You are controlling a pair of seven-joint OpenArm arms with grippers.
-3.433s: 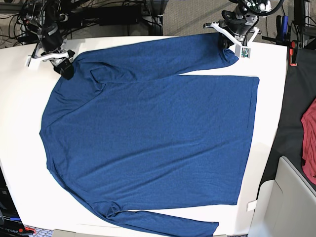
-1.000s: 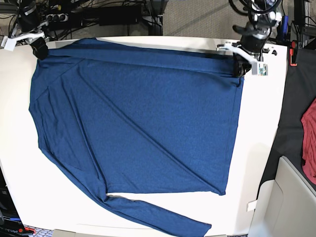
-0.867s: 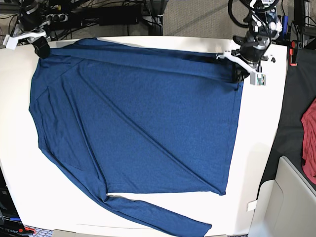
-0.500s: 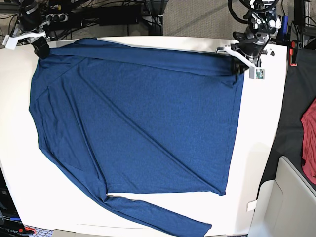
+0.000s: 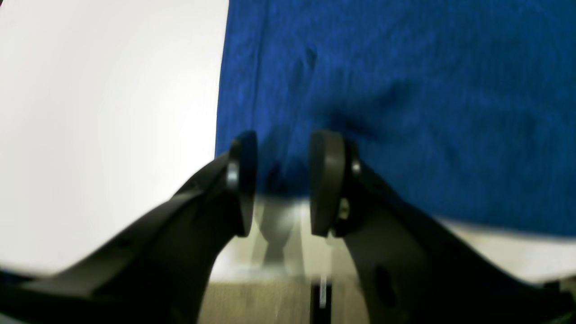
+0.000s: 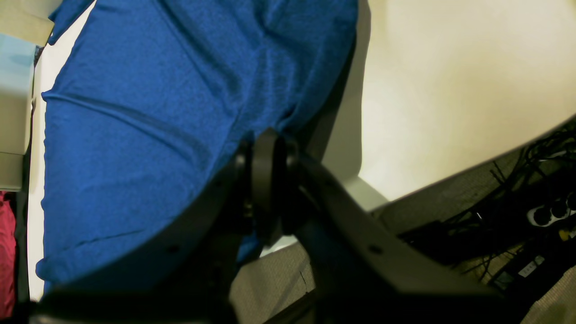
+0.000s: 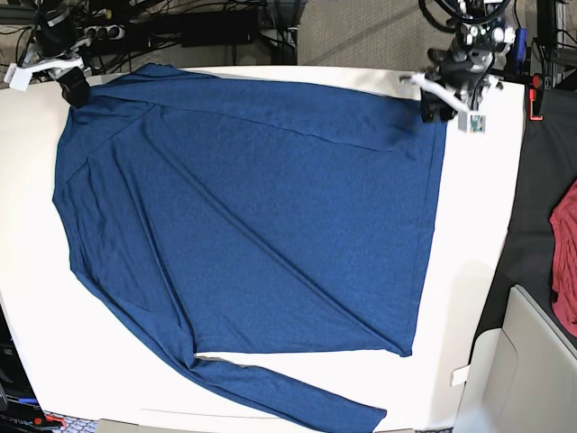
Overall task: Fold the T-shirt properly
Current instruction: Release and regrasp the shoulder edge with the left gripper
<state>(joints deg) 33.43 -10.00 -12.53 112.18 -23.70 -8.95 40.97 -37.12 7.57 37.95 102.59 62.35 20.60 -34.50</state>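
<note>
Gaping left hand (image 5: 282, 184) (wrist view) above T-shirt (image 7: 261, 225)

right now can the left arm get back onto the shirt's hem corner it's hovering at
Probably yes. The left gripper has its jaws parted right over the corner of the T-shirt, at the table edge, with nothing between them and the fabric.

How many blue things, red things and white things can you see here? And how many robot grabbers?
Blue: 1, the T-shirt
Red: 1, the red cloth at the edge
White: 1, the table
Robot grippers: 2, the left gripper and the right gripper
Total: 5
</note>
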